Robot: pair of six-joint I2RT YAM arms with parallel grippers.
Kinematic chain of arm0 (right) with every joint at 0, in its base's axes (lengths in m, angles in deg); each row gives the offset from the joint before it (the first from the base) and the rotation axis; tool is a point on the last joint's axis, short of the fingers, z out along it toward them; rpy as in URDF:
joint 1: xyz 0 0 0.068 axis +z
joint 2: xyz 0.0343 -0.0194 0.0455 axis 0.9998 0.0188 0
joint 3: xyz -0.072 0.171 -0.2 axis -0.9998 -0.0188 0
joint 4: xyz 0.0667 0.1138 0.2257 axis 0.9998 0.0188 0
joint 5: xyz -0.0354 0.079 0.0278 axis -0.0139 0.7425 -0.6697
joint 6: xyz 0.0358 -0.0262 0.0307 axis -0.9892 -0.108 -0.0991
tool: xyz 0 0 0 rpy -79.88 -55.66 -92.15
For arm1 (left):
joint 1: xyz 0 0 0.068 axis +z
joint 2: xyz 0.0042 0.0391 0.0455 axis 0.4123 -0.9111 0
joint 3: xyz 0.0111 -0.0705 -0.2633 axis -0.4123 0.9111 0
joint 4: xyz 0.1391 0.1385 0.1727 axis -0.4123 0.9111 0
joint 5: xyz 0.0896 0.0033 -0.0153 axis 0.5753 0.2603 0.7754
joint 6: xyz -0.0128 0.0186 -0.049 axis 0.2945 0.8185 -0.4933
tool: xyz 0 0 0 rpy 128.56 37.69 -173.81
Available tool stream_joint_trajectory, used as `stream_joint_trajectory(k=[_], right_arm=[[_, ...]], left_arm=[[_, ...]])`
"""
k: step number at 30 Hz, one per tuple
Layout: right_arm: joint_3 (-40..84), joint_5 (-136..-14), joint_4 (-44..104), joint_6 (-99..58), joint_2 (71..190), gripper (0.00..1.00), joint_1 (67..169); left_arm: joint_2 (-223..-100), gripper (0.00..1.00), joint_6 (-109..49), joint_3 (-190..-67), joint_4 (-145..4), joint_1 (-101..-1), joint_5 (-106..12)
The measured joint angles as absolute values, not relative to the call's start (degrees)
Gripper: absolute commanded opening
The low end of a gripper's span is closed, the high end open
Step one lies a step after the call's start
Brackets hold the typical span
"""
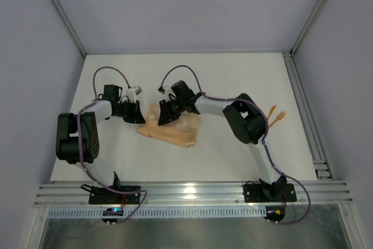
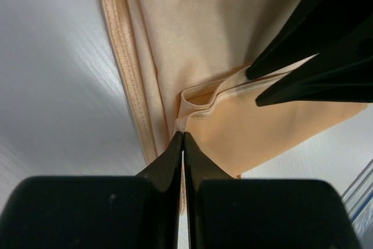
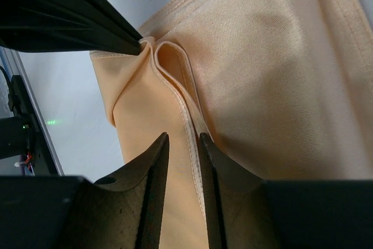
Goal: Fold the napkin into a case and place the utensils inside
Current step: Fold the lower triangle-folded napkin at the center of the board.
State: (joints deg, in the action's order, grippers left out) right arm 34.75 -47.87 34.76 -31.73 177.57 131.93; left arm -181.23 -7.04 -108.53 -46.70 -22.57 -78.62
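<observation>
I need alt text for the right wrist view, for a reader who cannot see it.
The right claw, open, straddles a raised fold of the peach-orange napkin on a white table. At upper left, the left claw pinches the end of that fold.

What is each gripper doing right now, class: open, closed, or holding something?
Left gripper: closed, pinching a fold of the napkin.
Right gripper: jaws narrowly apart astride a napkin hem; grip cannot be told.

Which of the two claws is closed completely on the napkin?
The left claw: its fingers meet on a folded corner of the napkin. The right claw shows a gap between its fingers, with the hem lying in it.
</observation>
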Motion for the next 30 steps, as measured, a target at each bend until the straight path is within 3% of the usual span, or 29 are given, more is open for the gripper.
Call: stream_joint_trajectory(k=[11, 16, 22, 25, 30], right_arm=[[29.1, -53.4, 37.0, -26.1, 169.4, 0.30, 133.6], [22.6, -53.7, 34.4, -25.7, 162.8, 0.22, 135.6], [17.7, -52.6, 31.9, -27.8, 164.3, 0.14, 136.5], [15.8, -51.7, 30.9, -29.6, 165.5, 0.12, 136.1], [15.7, -51.7, 30.3, -30.8, 165.6, 0.10, 135.6]], left_arm=[[-185.1, 0.00, -10.3, -108.7, -48.2, -22.9, -76.4], [-185.1, 0.00, -10.7, -108.7, -48.8, -23.2, -75.8], [-184.9, 0.00, -10.9, -108.6, -49.1, -23.2, -75.4], [-184.4, 0.05, -10.9, -108.5, -49.1, -23.2, -74.5], [-182.7, 0.23, -10.4, -108.4, -49.1, -23.2, -74.1]])
